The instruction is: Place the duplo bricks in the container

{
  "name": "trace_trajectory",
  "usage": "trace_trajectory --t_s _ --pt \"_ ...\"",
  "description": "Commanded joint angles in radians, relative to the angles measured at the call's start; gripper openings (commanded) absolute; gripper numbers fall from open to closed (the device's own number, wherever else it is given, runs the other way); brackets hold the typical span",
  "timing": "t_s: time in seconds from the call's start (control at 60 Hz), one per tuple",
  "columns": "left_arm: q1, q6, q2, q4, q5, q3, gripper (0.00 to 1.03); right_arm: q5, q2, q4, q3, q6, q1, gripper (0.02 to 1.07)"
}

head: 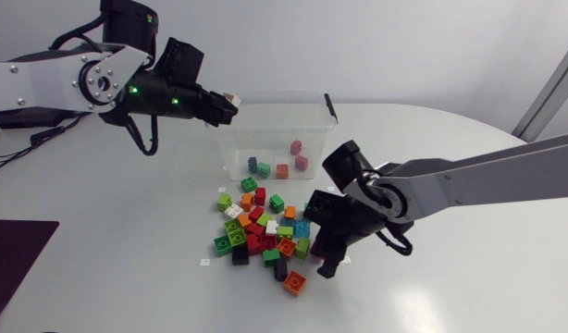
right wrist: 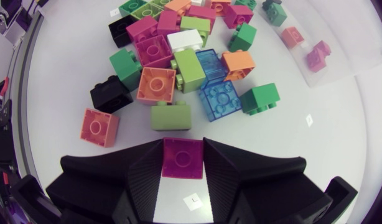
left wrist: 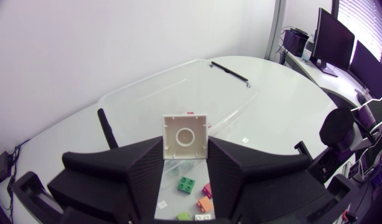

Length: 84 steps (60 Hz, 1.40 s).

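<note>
— Two questions: what's held, where's the pile (head: 262,233)?
— Left gripper (head: 225,105) clamps a white brick (left wrist: 186,132) at the bin's (head: 323,113) 10 o'clock; right gripper (right wrist: 183,149), a magenta brick (right wrist: 183,160). Pile sits at the bin's 6 o'clock on the white table (head: 469,268).

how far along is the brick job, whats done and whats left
Early days. Done: about five bricks lie in the container. In hand: the left jaws grip a white brick at the container's rim, and the right jaws grip a magenta brick beside the pile. Left: that pile, twenty-odd bricks outside the container.
</note>
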Motion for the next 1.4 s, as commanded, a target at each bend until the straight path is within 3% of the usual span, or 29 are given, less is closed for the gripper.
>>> trace_trajectory --t_s 0.0,0.383,0.517,0.617,0.833,1.1,1.383 --pt "-0.008 -0.035 0.059 0.02 -0.014 0.067 0.25 0.006 -0.055 -0.031 0.008 -0.024 -0.025 0.28" --pt "-0.029 -0.074 0.284 0.057 -0.101 0.242 0.27 -0.013 -0.189 -0.117 0.055 -0.028 -0.073 0.28" --pt "-0.025 -0.083 0.304 0.055 -0.141 0.28 0.77 -0.028 -0.21 -0.144 0.129 -0.014 -0.099 0.28" --pt "-0.013 -0.077 0.286 0.051 -0.15 0.278 0.94 -0.039 -0.215 -0.152 0.187 0.002 -0.123 0.28" --pt "0.023 -0.057 0.125 0.006 -0.152 0.197 0.97 -0.054 -0.187 -0.152 0.344 0.058 -0.157 0.28" --pt "0.027 0.088 -0.093 -0.008 -0.152 -0.071 0.96 -0.059 -0.084 -0.095 0.502 0.143 -0.166 0.28" --pt "0.026 0.226 -0.187 -0.072 -0.112 -0.26 0.96 -0.057 0.031 -0.031 0.615 0.19 -0.177 0.28"
